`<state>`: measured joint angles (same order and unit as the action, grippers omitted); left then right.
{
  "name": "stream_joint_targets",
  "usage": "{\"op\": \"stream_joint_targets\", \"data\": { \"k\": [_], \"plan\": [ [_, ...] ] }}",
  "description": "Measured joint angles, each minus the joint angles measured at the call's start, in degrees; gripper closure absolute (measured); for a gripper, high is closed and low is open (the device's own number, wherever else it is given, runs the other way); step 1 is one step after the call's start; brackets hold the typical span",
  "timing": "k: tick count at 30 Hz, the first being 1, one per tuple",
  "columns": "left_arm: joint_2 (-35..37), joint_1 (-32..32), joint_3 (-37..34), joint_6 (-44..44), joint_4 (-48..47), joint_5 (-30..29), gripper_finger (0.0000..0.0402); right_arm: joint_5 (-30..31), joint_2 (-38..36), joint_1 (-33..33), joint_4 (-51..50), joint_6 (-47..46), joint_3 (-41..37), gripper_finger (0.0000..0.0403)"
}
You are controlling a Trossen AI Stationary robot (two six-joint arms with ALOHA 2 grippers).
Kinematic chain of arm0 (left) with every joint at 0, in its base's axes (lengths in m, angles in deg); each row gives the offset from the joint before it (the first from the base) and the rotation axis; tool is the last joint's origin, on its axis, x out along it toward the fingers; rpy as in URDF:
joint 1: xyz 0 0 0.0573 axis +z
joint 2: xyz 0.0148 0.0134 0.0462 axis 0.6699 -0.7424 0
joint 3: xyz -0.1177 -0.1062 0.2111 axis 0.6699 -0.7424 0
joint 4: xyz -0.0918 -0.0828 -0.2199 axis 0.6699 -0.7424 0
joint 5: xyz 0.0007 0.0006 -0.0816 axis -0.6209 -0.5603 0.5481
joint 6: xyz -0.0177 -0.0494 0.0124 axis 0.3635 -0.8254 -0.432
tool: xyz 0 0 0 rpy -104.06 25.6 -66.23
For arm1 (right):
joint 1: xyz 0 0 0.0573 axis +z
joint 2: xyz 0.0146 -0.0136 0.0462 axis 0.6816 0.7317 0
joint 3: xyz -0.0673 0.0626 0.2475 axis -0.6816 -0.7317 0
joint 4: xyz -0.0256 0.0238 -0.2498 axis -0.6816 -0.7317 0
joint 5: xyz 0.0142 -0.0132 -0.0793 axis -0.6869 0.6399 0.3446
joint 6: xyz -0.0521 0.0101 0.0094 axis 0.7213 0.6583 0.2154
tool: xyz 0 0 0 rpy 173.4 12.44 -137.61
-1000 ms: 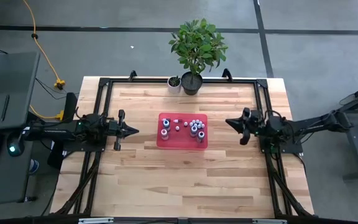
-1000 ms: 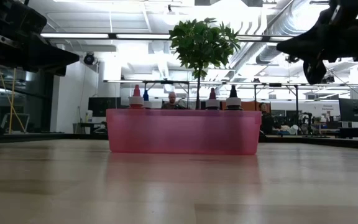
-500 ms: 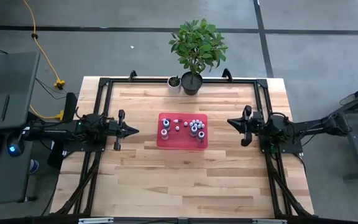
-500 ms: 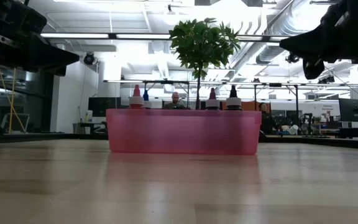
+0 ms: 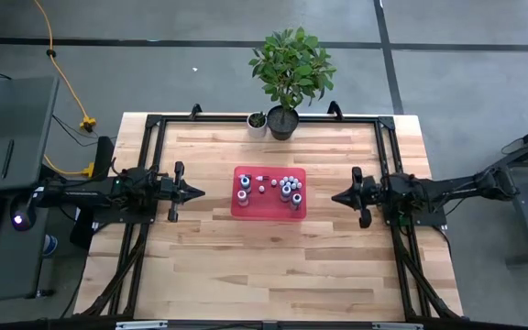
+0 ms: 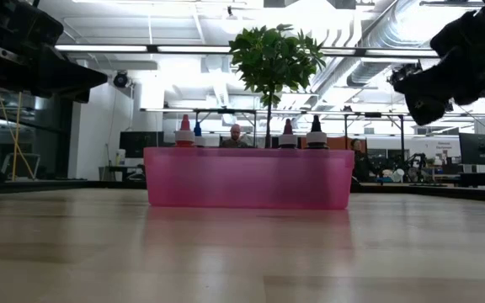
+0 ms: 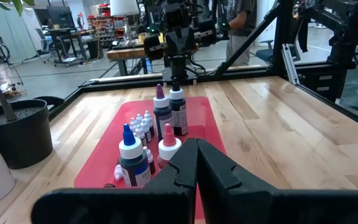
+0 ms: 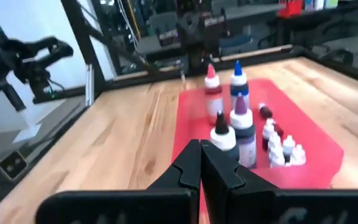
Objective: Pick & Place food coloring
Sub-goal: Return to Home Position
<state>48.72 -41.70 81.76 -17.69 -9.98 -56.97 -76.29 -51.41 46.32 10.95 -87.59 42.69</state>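
Red tray [image 5: 264,210] of food coloring [image 5: 287,190] sits between clenched left claw [image 5: 200,192] and clenched right claw [image 5: 335,198], plant [image 5: 291,64] beyond.

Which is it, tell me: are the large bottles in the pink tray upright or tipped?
Upright. The large bottles stand inside the pink tray with nozzles pointing up; the low view shows their caps above its wall.

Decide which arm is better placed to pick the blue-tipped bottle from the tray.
Left. The blue-tipped bottle stands at the left end of the tray, nearest the left gripper; the right gripper would likely reach past other bottles.
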Motion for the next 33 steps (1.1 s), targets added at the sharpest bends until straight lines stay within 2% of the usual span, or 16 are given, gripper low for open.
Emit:
{"op": "stream_joint_targets", "data": {
  "k": [5,12,21,33],
  "plan": [
    [0.0,0.0,0.0,0.0,0.0,0.0,0.0401,1.5,-1.5,-0.1,-4.7,-1.7,0.0,0.0403],
    [0.0,0.0,0.0,0.0,0.0,0.0,0.0401,6.1,-7.8,-0.1,-6.7,-1.4,0.0,0.0403],
    [0.0,0.0,0.0,0.0,0.0,0.0,0.0401,5.1,-17.0,-0.1,-10.3,-1.3,0.0,0.0402],
    [0.0,0.0,0.0,0.0,0.0,0.0,0.0401,5.1,-17.6,-0.1,-10.5,-1.3,-0.1,0.0402]
  ]
}}
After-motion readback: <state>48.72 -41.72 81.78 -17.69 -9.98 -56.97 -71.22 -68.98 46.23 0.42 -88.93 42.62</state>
